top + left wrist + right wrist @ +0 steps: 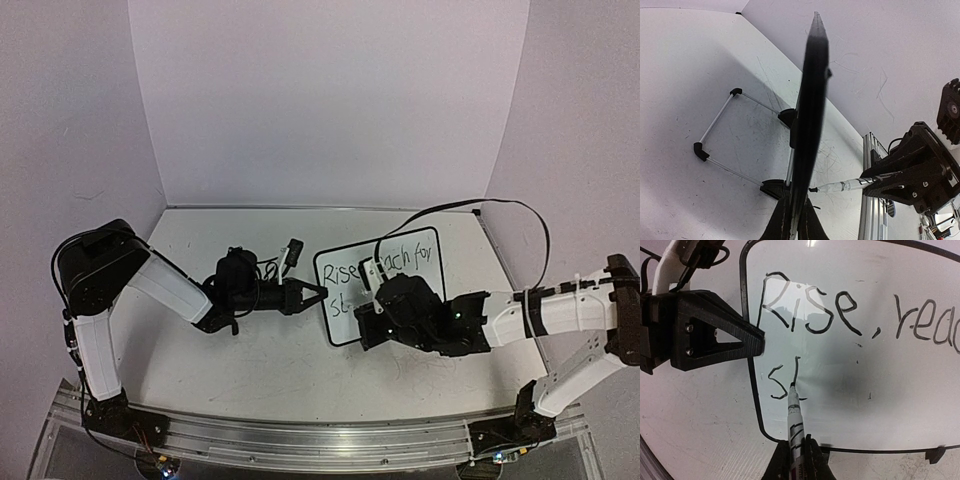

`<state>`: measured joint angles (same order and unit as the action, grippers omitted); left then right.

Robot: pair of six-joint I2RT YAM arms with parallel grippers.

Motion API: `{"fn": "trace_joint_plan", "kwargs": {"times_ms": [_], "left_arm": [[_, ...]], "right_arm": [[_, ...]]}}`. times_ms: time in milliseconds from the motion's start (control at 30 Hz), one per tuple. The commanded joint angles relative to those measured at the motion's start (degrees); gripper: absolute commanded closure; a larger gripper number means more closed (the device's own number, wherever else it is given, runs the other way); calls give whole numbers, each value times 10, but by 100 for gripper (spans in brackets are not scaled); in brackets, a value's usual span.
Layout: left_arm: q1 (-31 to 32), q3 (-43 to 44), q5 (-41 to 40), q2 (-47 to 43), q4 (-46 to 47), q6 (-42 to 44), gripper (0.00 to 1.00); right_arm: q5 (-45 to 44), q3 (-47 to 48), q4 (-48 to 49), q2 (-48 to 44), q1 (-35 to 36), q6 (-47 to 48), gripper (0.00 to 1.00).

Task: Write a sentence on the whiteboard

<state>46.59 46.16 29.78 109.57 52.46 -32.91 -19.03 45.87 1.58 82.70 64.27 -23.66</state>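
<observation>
Top external view: whiteboard (345,285) stands mid-surface, a bit R of centre, propped up w/ its face toward the arms. Surface (260,370) is white and scuffed. There is bare room in front of the board down to the metal rail (320,440) at the near edge, and more at the L rear. Walls (330,100) close off the back and both sides. The board sits nearer the R wall than the L and stands apart from the back wall. A black cable (500,205) arcs over the R rear corner.

Left hand (315,294) comes in from the L and is clamped on the board's L edge, approx mid-height. Left wrist view shows the black frame edge-on, running up btwn the fingers (812,231), w/ a wire stand (715,135) splayed out behind, its black corner caps on the surface.

Right hand (797,462) sits in front of the board's lower L part, closed round a marker (794,415). The tip touches the board at the second line of text. From above, this hand and wrist cover the board's lower middle.

Sentence (810,310) is thin black handwriting. Top line reads "Rise, reac" in right wrist view, cut by the frame edge; top view shows "for" at the R end. Second line reads "st" so far, w/ the tip partway up the "t". Marker barrel has dark bands; its print is too small to read.
</observation>
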Motion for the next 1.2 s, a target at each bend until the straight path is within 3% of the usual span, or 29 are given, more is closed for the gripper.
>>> {"fn": "trace_joint_plan", "kwargs": {"times_ms": [0, 400, 667, 867, 1167], "left_arm": [[3, 9, 2, -10, -28, -14, 100], [3, 12, 3, -9, -34, -11, 100], [3, 11, 1, -9, -35, -10, 100], [3, 11, 2, -11, -38, -8, 100], [3, 10, -1, -12, -46, -4, 100]], "right_arm": [[1, 32, 32, 16, -1, 12, 100], [-19, 40, 16, 43, -1, 2, 100], [-85, 36, -42, 27, -1, -35, 100], [-14, -15, -7, -86, -3, -4, 100], [6, -19, 7, -65, -13, 14, 100]]}}
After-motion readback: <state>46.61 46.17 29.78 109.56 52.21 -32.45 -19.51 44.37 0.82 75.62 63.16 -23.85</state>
